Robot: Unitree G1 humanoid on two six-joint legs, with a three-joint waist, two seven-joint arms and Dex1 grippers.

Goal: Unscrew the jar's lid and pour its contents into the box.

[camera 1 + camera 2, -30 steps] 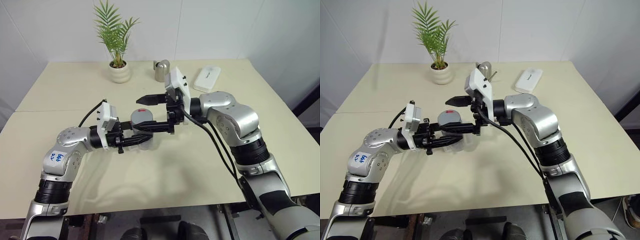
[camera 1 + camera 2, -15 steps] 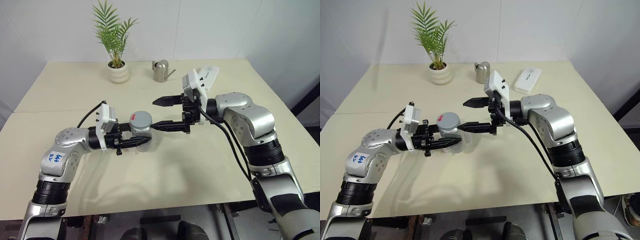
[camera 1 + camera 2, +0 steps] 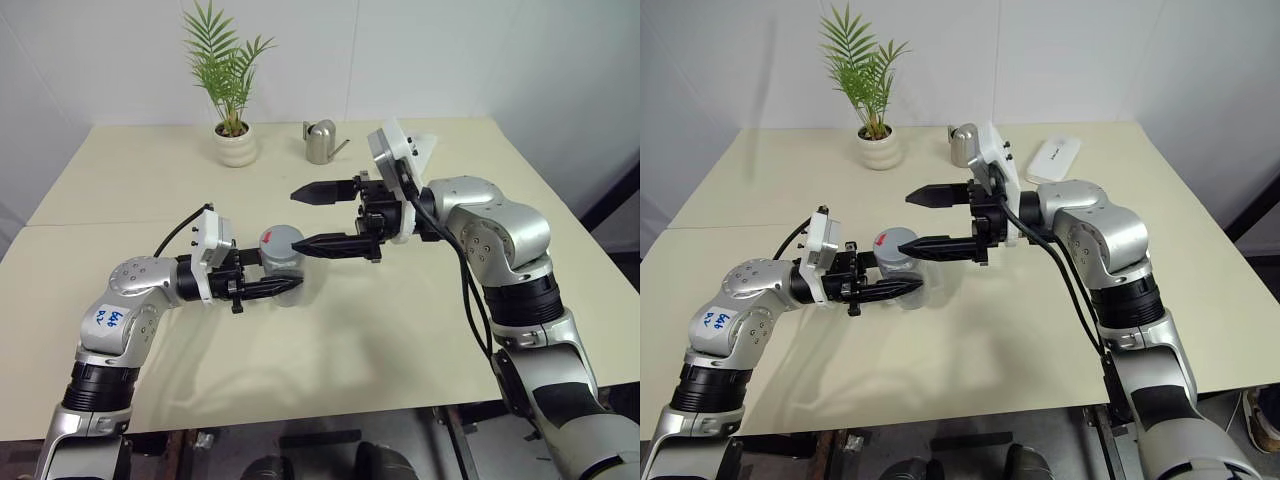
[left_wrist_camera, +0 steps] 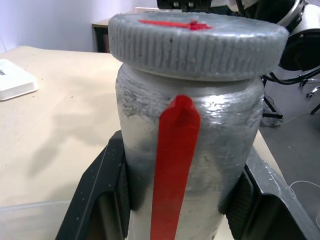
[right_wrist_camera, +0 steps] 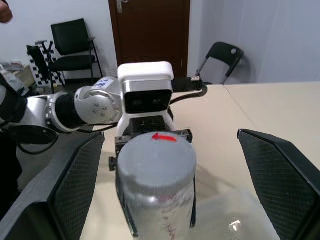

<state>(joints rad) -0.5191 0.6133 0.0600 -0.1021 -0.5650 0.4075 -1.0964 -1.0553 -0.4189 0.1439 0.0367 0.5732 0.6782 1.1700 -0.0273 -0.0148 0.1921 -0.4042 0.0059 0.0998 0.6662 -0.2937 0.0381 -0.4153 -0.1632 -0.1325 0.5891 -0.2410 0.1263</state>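
Left tool (image 3: 262,288) is clamped on the body of the jar (image 4: 187,165), held upright above the worktop (image 3: 140,190), nearer its front edge than its back one. The lid (image 3: 283,242) is on, red mark up. Right tool (image 3: 322,217) hangs level beside the lid with its fingers (image 5: 280,175) wide apart, one either side of the cap, neither touching it. The contents are not discernible through the jar's wall.

Risks, as judged:
- If the right tool closes off-centre or too high on the ribbed rim, it may slip round rather than turn the cap.
- The twist may spin the jar within the left tool's pads (image 4: 117,192); the red stripe (image 4: 172,165) would show that.
- If the lid comes free with the jar tilted, bits could fall short of the box (image 5: 235,220).

Surroundings: the clear box lies on the worktop right under the jar, so pouring should need little travel. Potted plant (image 3: 232,95), silver watering can (image 3: 322,141) and white flat case (image 3: 1054,158) sit along the back edge, well apart from the jar. Nothing stands between lid and right tool.
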